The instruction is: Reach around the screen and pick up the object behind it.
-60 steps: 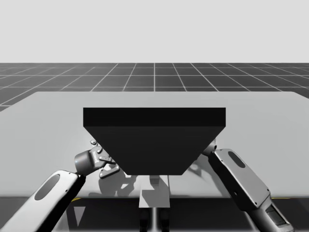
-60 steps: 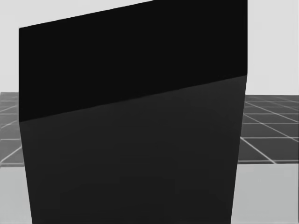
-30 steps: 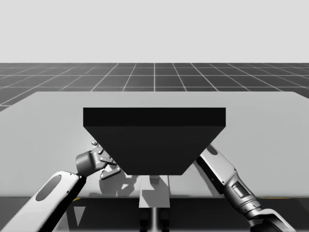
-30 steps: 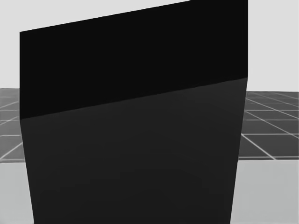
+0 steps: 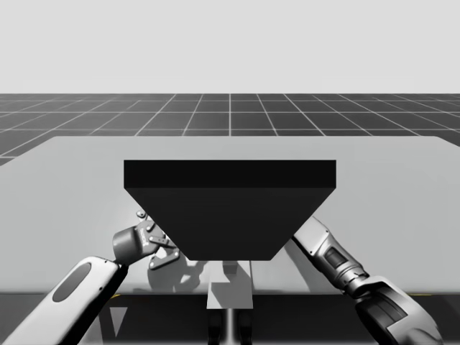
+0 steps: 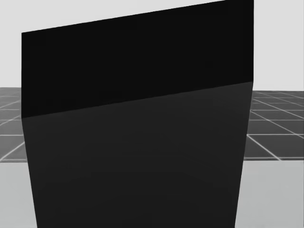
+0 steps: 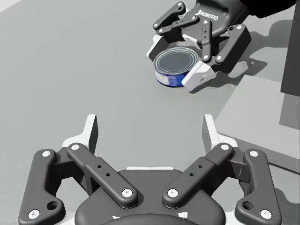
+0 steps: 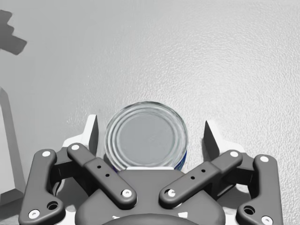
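From above, the dark screen [image 5: 230,215] hides the can and my right gripper; my right arm [image 5: 327,251] vanishes behind the screen's lower right edge. From my head the screen [image 6: 137,142] blocks almost everything.

The can [image 8: 145,136], a low round tin standing upright with its lid closed, sits on the table [image 5: 402,187] between the 2 spread fingers of my right gripper [image 8: 151,133]. 1 finger is at its rim and the other stands off with a gap, so it is not gripped. My left gripper [image 7: 151,133] is spread wide with nothing between its fingers. The can [image 7: 172,68] lies well ahead of it, inside my right gripper [image 7: 177,62].

Since 1.0 s ago my right arm has pushed further in behind the screen. My left gripper [image 5: 154,248] has barely shifted beside the screen's left edge. My head has turned slightly.
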You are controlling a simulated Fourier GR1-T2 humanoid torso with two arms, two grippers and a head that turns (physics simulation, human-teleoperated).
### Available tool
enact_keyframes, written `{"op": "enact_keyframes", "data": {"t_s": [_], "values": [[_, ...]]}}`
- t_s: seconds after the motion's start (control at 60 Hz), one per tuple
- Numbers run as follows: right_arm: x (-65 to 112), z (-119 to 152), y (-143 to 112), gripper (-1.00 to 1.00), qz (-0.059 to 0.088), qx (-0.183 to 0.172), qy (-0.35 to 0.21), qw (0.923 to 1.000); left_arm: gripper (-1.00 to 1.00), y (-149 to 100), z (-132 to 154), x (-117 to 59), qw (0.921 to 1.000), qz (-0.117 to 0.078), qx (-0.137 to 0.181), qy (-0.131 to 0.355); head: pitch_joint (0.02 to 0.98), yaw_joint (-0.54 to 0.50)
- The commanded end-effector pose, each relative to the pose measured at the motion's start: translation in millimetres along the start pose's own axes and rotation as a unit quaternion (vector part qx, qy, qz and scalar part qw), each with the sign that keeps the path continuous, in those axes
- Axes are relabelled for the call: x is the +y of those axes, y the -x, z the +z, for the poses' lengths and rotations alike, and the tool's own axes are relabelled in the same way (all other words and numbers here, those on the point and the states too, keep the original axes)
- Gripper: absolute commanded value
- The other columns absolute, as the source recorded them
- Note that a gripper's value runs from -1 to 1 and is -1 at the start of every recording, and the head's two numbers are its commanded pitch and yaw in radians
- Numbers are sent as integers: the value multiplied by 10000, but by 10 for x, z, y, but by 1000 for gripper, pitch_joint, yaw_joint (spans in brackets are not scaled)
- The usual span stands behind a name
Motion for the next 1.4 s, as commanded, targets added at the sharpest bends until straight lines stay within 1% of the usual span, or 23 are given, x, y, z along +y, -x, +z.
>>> {"op": "enact_keyframes", "data": {"t_s": [0.017,0.05,0.15,0.3,0.35,0.417,0.533,0.65,0.7,0.717,0.85,0.917,0.967,1.083,1.133,1.15,1.2,1.217,1.267,1.3,1.317,1.367,1.4], "values": [[48,-100,264,1000,-301,-4,631,9976,-1000,11,14,-15,10000,-14,3,-7,257,-42],[46,-59,249,1000,-320,-46,668,9972,-1000,8,14,-19,10000,-19,0,-11,257,-41],[30,70,205,1000,-277,-183,775,9964,-1000,1,12,-21,10000,-27,-3,-21,257,-42],[-21,388,139,1000,-121,-373,1072,9935,-1000,5,9,-20,10000,-46,17,-39,254,-43],[-37,462,133,1000,-103,-412,1149,9925,-1000,5,8,-21,10000,-51,20,-45,254,-44],[-78,657,141,1000,-29,-455,1340,9899,-1000,0,9,-19,9999,-72,33,-64,251,-44],[-151,1044,191,1000,5,-556,1692,9840,-1000,-11,20,-9,9999,-74,40,-97,249,-45],[-236,1427,275,1000,-65,-622,2056,9766,-1000,-20,26,5,9999,-46,16,-141,246,-46],[-257,1519,293,1000,-43,-636,2182,9738,-1000,-21,27,9,9999,-41,11,-148,245,-45],[-272,1607,306,1000,-60,-682,2276,9713,-1000,-23,27,11,9999,-37,6,-155,244,-45],[-339,1894,367,1000,-105,-790,2589,9626,-1000,-36,29,20,9998,-47,0,-170,242,-44],[-368,1966,391,1000,-114,-798,2721,9589,-1000,-42,32,23,9998,-53,-4,-171,241,-44],[-404,2072,407,1000,-114,-860,2874,9539,-1000,-46,36,28,9998,-55,-12,-178,240,-43],[-462,2308,315,1000,25,-1002,3201,9421,-1000,-47,40,37,9998,-61,-9,-189,240,-40],[-473,2384,257,1000,49,-1105,3277,9383,-1000,-47,41,38,9998,-64,-6,-190,240,-40],[-480,2464,193,1000,123,-1204,3396,9327,-1000,-47,43,39,9998,-65,-4,-191,240,-41],[-482,2545,121,1000,183,-1317,3501,9272,-1000,-47,46,43,9998,-66,-4,-196,240,-41],[-476,2624,51,1000,215,-1423,3576,9227,-1000,-46,48,45,9998,-64,-7,-197,241,-41],[-456,2696,-11,1000,253,-1508,3629,9192,-1000,-44,52,44,9998,-62,-11,-199,240,-41],[-433,2786,-84,1000,316,-1611,3731,9132,-1000,-41,53,43,9998,-64,-11,-204,240,-41],[-433,2786,-84,1000,316,-1611,3731,9132,-1000,-41,53,43,9998,-64,-11,-204,240,-41],[-390,2879,-166,1000,392,-1732,3796,9079,-1000,-39,56,41,9998,-62,-18,-200,238,-40],[-337,2936,-238,1000,517,-1788,3925,9007,-1000,-38,57,43,9998,-67,-21,-208,236,-37]]}}
